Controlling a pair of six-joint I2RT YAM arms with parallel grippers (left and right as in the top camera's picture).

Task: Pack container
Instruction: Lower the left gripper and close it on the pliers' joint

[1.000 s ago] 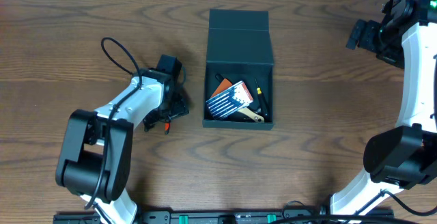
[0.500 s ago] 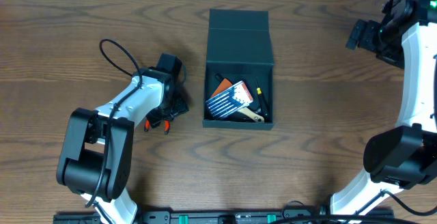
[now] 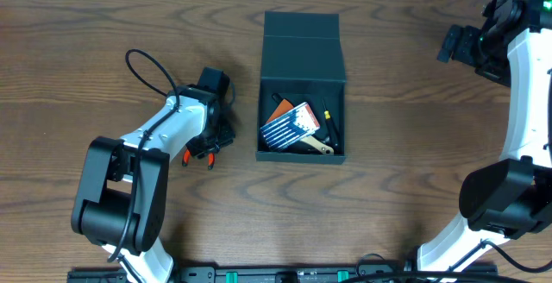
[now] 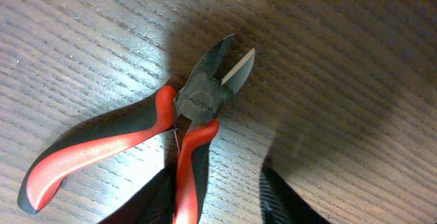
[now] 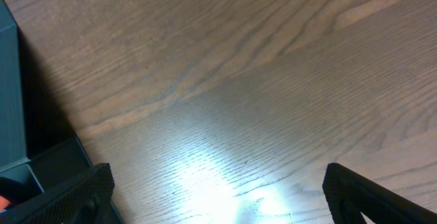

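Left gripper [image 4: 218, 195] hangs low over the side cutters [image 4: 198, 101]. Its jaws stand open with the nearer red-and-black handle between them, and nothing is clamped. The finger ends are blurred in the lower part of the wrist view, so I cannot tell whether either pad touches the handle. The cutters lie flat on the table [image 3: 414, 145], long axis running from handles at lower left to blades at upper right in the wrist view. The container [image 3: 302, 59] sits at the middle of the overhead frame, just to the right of this gripper, its flap lid thrown back toward the top and its cavity open upward. The carry would therefore go rightward, and the left arm is much the nearer. Right gripper [image 5: 217, 173] is well apart at the upper right, jaws wide and empty over bare wood. Overhead, the wrist hides most of the cutters. Inside the box, a blue striped case [image 3: 289, 126] reads clearly; the dark tools beside it do not.
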